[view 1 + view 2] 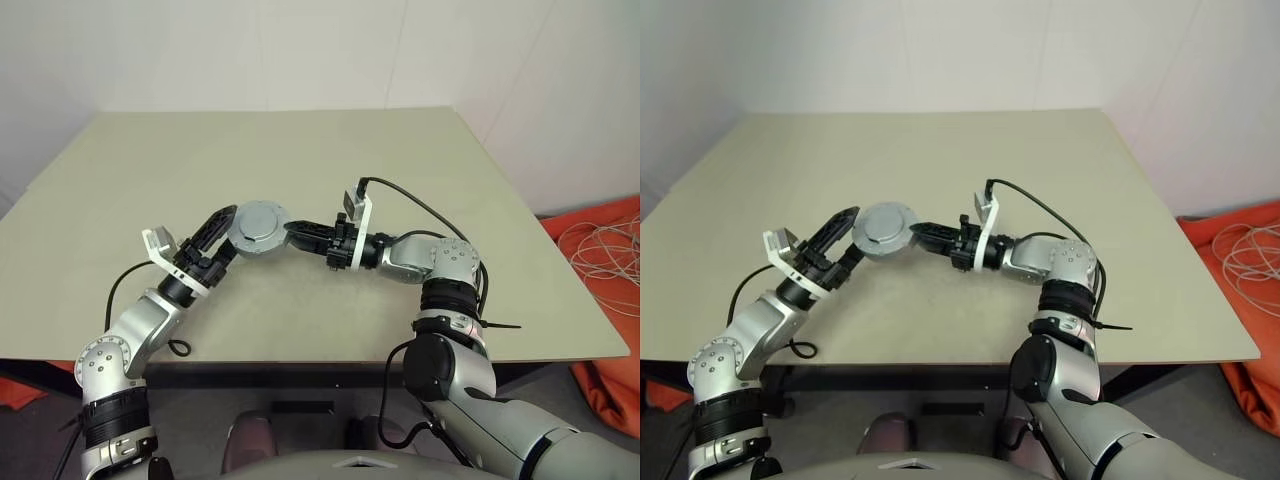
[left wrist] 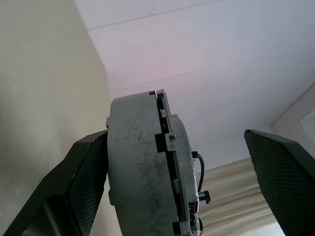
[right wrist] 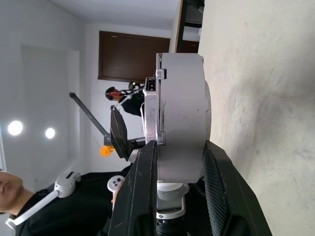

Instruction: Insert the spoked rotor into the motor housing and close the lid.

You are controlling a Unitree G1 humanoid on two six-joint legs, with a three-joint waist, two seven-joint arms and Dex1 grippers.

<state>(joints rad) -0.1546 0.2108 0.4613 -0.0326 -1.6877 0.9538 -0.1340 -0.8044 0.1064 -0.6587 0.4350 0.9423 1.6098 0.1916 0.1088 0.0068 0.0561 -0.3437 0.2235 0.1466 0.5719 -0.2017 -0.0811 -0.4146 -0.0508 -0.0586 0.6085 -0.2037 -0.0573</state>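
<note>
While the assembled motor housing (image 1: 259,229), its lid (image 2: 173,162) seated on one face, hangs in the air above the table (image 1: 300,150), we see the right gripper (image 1: 298,234) pinching it across its thickness. The left gripper (image 1: 222,232) stands spread wide around it, one finger (image 2: 86,182) touching the housing wall, the other well apart. We judge the risk plain: a handover fumbled before those wide jaws close could drop the motor or jar the lid loose.

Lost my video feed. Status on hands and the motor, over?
Right hand shut on motor housing, lid already on, held above table. Left hand open, straddling housing, one finger touching. Nothing in the way.
</note>
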